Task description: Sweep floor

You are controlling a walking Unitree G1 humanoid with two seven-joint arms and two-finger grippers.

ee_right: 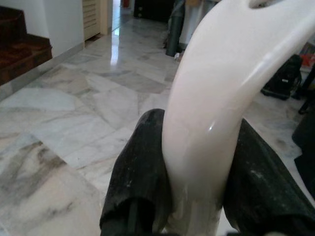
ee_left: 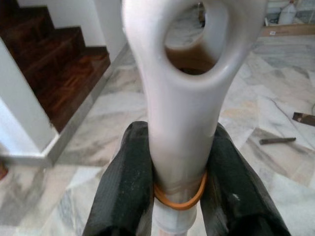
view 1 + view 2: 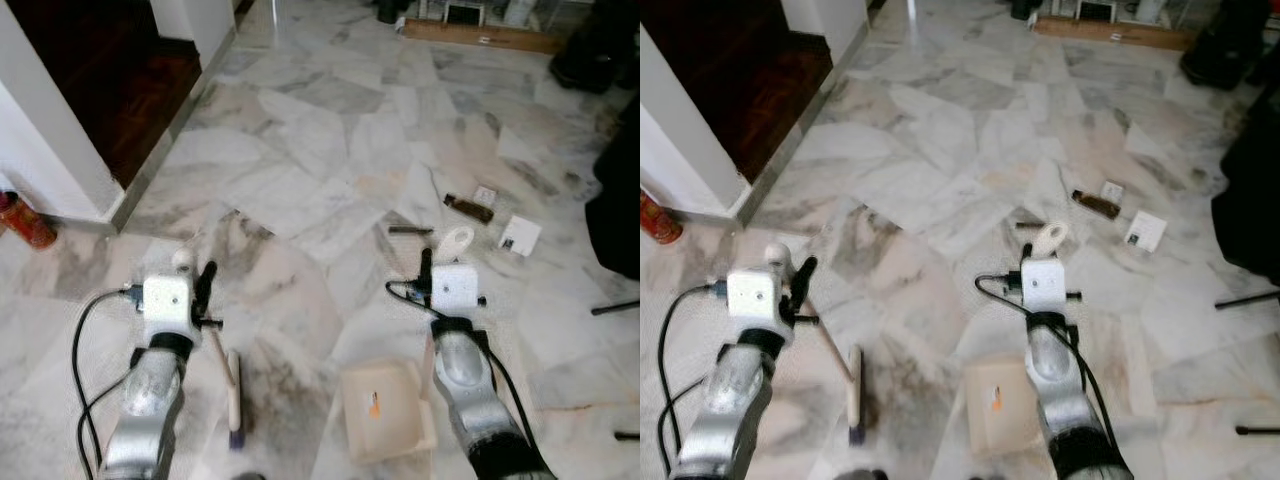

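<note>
No writing is readable on the small white card (image 3: 519, 234) lying on the marble floor (image 3: 330, 150). The cream dustpan (image 3: 385, 408), carrying an orange mark, is sitting low before the robot, and the right gripper (image 1: 197, 162) is pinching its handle. The left gripper (image 2: 184, 172) is clamping the pale brush (image 3: 230, 385) handle with an orange band.

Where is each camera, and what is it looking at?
Left eye view: on the head, looking down at the marble floor, both arms, broom and dustpan.
Right eye view: beside it, same scene.
Left wrist view: looks along the left end effector gripping the broom handle.
Right wrist view: looks along the right end effector gripping the dustpan handle.
</note>
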